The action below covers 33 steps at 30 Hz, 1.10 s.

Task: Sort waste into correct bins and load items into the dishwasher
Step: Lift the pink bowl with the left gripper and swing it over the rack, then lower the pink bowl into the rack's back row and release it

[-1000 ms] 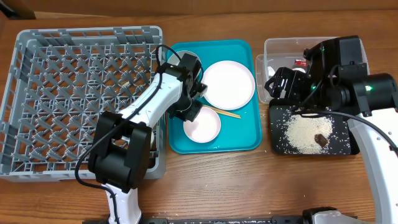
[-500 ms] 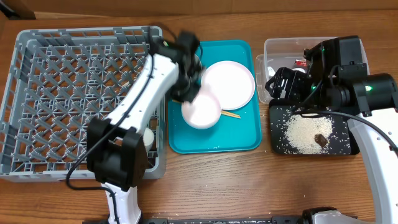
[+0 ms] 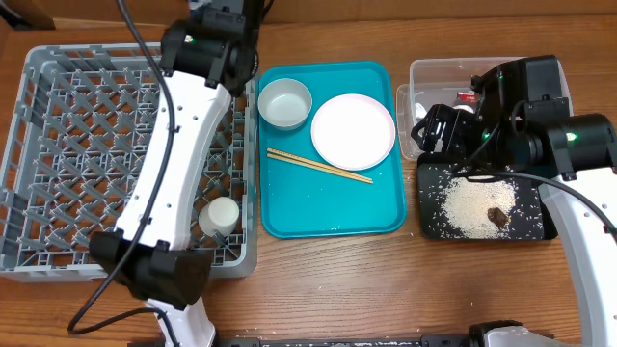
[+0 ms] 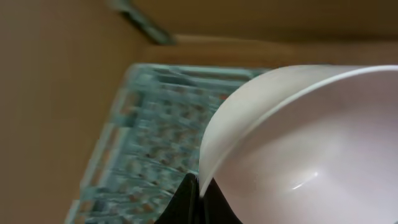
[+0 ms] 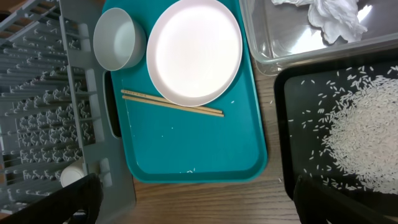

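Wooden table [image 3: 318,280] runs under everything. At far left sits the rack [image 3: 58,145], with the cup [image 3: 220,214] standing in its near right corner. The left gripper [image 4: 199,194] is up over the rack's far right corner, its dark fingers [image 4: 186,202] pinched on the rim of the pink bowl [image 4: 311,143], which is tipped and fills the wrist view; overhead, the arm hides the bowl. Next comes the teal tray [image 3: 328,212], carrying the grey bowl [image 3: 285,102], the chopsticks [image 3: 318,165] lying side by side, and the plate [image 3: 353,131]. Right of it, the tub [image 3: 434,72] holds the napkin [image 5: 336,15]. In front of the tub, the black tray [image 3: 540,229] holds rice [image 3: 468,202] and a brown lump [image 3: 498,216]. The right gripper [image 5: 196,186] hangs by the tub's near left corner, fingers spread wide, empty.
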Tool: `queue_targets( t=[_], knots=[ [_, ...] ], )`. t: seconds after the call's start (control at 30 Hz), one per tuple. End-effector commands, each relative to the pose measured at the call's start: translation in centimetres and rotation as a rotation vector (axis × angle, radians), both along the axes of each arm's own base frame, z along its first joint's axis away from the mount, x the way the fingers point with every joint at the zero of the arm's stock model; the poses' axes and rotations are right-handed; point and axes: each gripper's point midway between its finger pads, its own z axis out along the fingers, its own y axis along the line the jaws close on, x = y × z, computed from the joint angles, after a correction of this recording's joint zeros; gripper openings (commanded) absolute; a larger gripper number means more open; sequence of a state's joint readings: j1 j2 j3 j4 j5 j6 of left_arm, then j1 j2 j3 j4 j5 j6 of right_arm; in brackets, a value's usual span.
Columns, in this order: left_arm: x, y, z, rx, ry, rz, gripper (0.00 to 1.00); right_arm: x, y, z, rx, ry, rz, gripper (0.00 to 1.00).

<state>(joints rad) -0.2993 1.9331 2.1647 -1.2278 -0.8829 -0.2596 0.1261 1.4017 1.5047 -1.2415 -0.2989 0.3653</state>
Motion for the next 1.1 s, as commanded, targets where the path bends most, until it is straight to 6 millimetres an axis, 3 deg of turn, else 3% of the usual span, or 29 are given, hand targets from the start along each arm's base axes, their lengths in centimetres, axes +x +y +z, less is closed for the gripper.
queue_targets(
  t=[0.0, 0.07, 0.23, 0.5, 0.7, 1.07],
  knots=[
    [-0.2, 3.2, 1.7, 0.261, -0.135, 0.250, 0.04, 0.2, -0.2, -0.1, -0.012, -0.006, -0.002, 1.00],
    [0.2, 3.4, 1.1, 0.327, -0.139, 0.284, 0.04, 0.2, -0.2, -0.1, -0.012, -0.006, -0.002, 1.00],
    [2.0, 3.0, -3.3, 0.418, -0.033, 0.275, 0.04, 0.2, -0.2, -0.1, -0.012, -0.006, -0.002, 1.00],
    [3.1, 2.3, -8.4, 0.517, 0.125, 0.233, 0.04, 0.2, -0.2, -0.1, -0.012, -0.006, -0.001, 1.00],
    [3.1, 2.0, -9.7, 0.530, 0.167, 0.219, 0.04, 0.2, -0.2, -0.1, -0.012, -0.006, -0.002, 1.00],
    [3.5, 1.0, -12.4, 0.385, 0.200, 0.182, 0.04, 0.2, -0.2, -0.1, -0.012, -0.006, -0.002, 1.00]
  ],
)
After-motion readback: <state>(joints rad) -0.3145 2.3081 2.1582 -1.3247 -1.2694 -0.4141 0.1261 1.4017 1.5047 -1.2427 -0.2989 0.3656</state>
